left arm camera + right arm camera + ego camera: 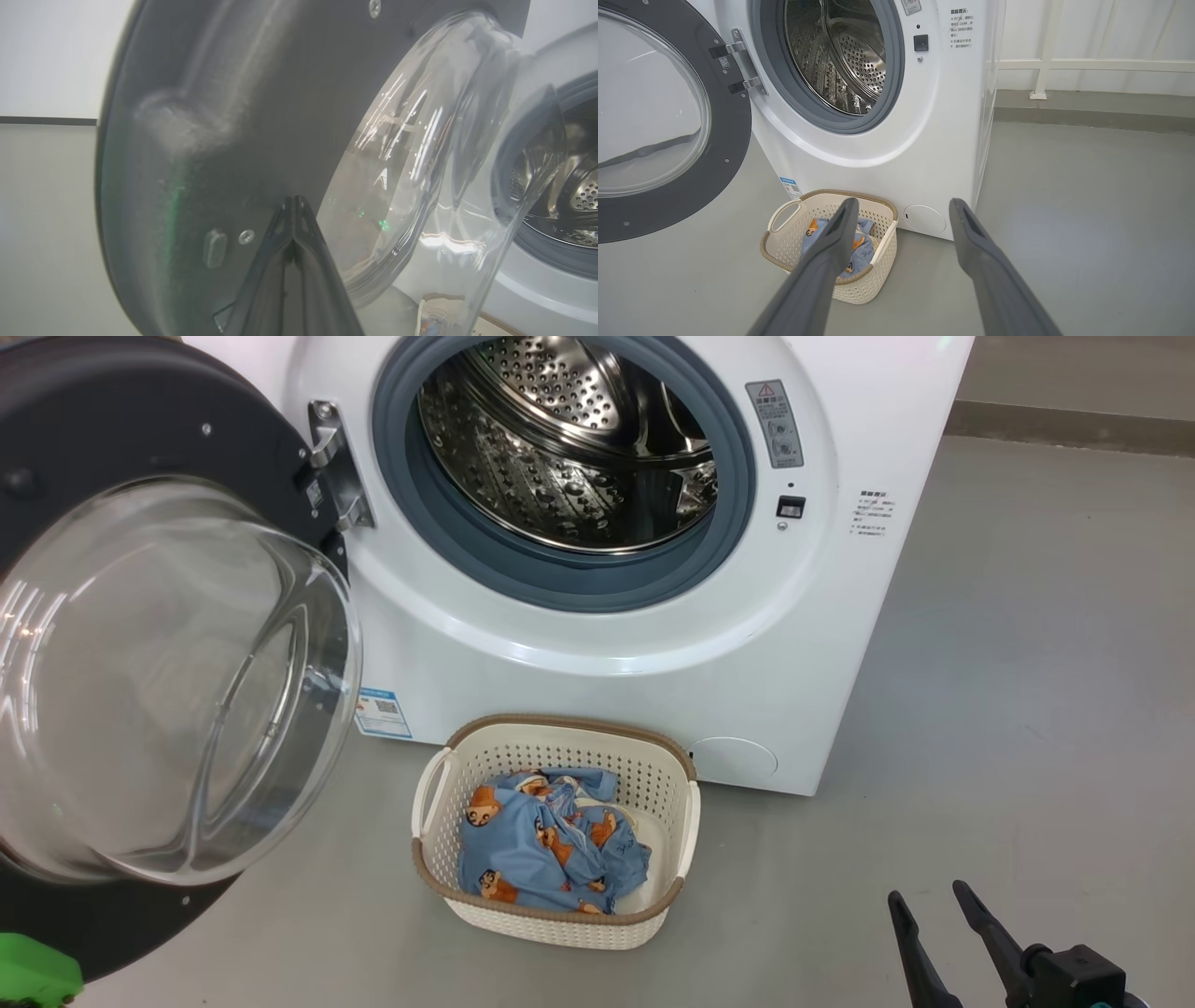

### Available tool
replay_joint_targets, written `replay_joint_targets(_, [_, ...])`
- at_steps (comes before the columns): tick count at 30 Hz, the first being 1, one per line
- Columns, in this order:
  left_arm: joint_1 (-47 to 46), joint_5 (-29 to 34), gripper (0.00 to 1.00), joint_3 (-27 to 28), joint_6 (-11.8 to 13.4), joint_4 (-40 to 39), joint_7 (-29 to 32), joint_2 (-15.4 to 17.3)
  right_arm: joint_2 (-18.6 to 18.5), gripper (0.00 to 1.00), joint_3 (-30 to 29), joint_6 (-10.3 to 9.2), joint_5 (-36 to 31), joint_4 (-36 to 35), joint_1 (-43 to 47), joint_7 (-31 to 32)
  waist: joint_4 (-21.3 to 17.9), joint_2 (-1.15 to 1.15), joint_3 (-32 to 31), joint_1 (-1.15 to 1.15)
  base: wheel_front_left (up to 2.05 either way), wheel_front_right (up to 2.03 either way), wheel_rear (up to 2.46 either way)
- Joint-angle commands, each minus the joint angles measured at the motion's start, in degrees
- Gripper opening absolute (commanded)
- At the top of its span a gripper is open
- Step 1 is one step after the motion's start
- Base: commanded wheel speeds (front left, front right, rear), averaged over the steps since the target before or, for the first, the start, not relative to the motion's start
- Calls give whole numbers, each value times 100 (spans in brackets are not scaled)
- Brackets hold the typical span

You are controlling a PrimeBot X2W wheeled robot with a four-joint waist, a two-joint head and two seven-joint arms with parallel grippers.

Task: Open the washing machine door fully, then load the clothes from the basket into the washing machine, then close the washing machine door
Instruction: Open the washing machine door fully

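- Right gripper (927, 893), fingers apart and empty, hovers right of the basket (551, 926), well apart from it; it looks the nearer arm.
- Left gripper (294, 199), fingers together, points at the washing machine door (224, 140), which stands open left of the basket.
- The clothes (546, 845) lie bunched inside the basket.

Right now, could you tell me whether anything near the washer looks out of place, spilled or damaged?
Nothing stands out. The big white front-loading washing machine has its round black-ringed glass door swung open, its perforated steel drum empty, and the light blue printed clothes lie bunched inside the upright cream perforated plastic basket.
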Motion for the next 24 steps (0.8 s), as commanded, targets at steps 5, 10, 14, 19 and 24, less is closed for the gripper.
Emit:
replay_joint_targets(5, [-326,148,0,479,-86,-122,-37,207,-56,100,128,10,33,-100,-126,-69,-7,0,-16,0,0,0,0])
replay_joint_targets(10, [-222,227,0,695,-189,-359,-38,-42,-41,100,110,10,42,-97,-115,-69,0,0,-51,0,0,0,0])
replay_joint_targets(14, [-81,332,0,817,-243,-735,-38,-274,-23,100,119,10,48,-87,-111,-69,-5,0,-88,0,0,0,0])
replay_joint_targets(19, [130,400,0,884,-337,-1285,-38,-579,-9,100,133,10,54,-83,-132,-69,-34,0,-103,0,0,0,0])
replay_joint_targets(24, [380,458,69,843,-479,-1922,-38,-831,0,100,165,10,57,-76,-155,-69,-105,0,-121,0,0,0,0])
